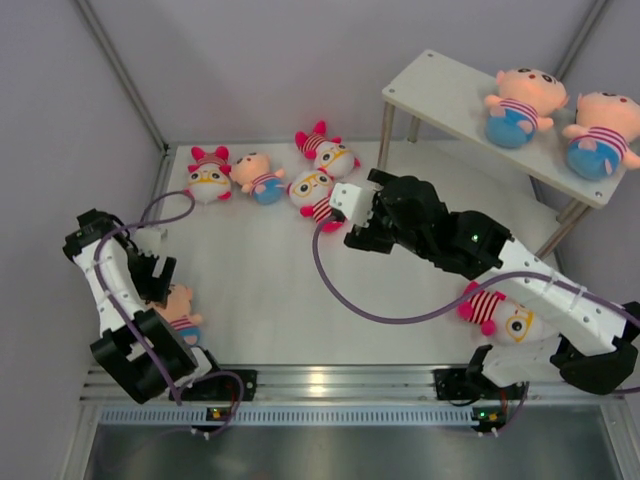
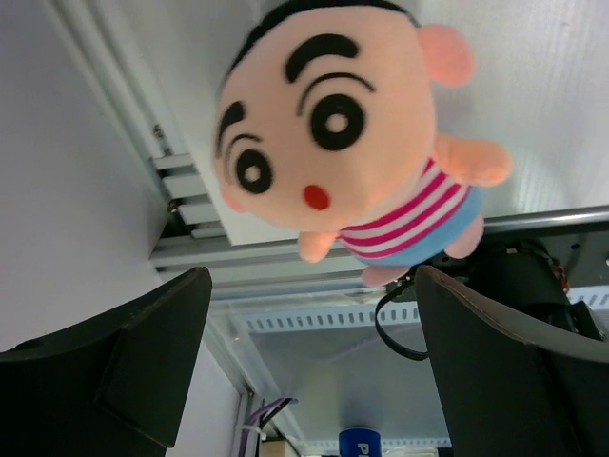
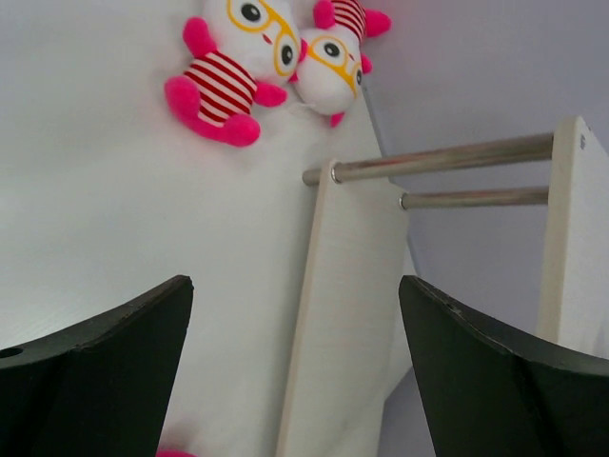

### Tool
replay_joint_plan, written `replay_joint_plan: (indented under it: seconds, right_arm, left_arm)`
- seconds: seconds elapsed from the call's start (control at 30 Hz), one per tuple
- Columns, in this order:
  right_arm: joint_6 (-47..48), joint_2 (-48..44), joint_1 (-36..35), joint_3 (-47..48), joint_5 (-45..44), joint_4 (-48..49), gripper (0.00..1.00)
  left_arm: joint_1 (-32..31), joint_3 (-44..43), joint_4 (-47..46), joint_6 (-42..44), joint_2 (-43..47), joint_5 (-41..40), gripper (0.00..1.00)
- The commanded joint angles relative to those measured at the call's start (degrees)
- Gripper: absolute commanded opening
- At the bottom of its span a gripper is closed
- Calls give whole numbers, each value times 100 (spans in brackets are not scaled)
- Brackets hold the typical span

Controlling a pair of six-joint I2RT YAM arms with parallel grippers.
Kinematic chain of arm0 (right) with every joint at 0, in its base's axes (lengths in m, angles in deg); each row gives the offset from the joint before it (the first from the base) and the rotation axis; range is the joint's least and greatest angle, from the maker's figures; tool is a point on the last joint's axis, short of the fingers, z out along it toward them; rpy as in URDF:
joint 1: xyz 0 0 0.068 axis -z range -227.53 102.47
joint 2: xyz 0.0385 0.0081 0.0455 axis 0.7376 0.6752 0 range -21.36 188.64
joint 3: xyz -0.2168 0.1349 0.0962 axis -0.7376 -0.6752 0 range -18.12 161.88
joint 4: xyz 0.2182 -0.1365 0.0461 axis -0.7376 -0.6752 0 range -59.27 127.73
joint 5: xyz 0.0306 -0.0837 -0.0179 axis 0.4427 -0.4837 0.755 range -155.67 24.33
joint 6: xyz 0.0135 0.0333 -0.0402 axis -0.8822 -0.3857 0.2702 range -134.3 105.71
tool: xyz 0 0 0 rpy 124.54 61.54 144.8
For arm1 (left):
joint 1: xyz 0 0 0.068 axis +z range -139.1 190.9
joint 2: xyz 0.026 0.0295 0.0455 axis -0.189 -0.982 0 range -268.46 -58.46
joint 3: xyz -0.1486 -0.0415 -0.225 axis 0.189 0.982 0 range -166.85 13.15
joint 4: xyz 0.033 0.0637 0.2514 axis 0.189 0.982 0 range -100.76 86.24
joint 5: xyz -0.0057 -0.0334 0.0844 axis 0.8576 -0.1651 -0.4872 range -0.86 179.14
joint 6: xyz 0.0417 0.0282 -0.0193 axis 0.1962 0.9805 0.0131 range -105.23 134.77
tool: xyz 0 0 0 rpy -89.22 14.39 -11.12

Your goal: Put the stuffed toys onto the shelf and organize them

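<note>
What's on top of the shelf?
Two peach boy dolls lie on the shelf's top board. From above, that board leaves most of the lower tier in view.

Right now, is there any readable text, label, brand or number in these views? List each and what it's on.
No full word reads in any view.
Blue object at the bottom edge of the left wrist view: white lettering cut off by the frame, perhaps starting "P", unreadable.
Peach doll, pink dolls, shelf: no print showing.
</note>
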State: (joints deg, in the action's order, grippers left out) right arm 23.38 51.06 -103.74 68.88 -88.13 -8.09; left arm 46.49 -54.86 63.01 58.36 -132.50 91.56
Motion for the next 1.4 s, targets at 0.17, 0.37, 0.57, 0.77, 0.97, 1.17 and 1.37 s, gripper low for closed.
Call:
replay_joint_plan:
  seconds: [0.17,0.37,0.57,0.77,0.97,1.17,1.37]
  right_arm:
    - [-418,123,-470,-104,426,987,90]
    - [-559,176,-699,-455,566,1321,90]
    - [-550,18,-953,-957,708,1744,90]
    - [-594,-61,-1077,-1001,655,1656,90]
    - [-164,-220,-1401,-1317,1093,2128,90]
    - [618,-211,-1534,-1756,2042,3385,90]
    - [1628,438,-1604,-1687,2834,4274,90]
  left_arm:
    - [298,499,-72,757,-409,1156,90]
    - [404,543,-697,492,-858,901,61]
    - [404,929,-1041,615,-629,936,33]
    - [440,974,-1182,353,-506,1155,0]
    - [448,333,-1164,-456,178,1998,0]
    - [212,-475,-980,-1097,882,3008,0]
    - [-2053,-696,-848,-2389,936,2897,0]
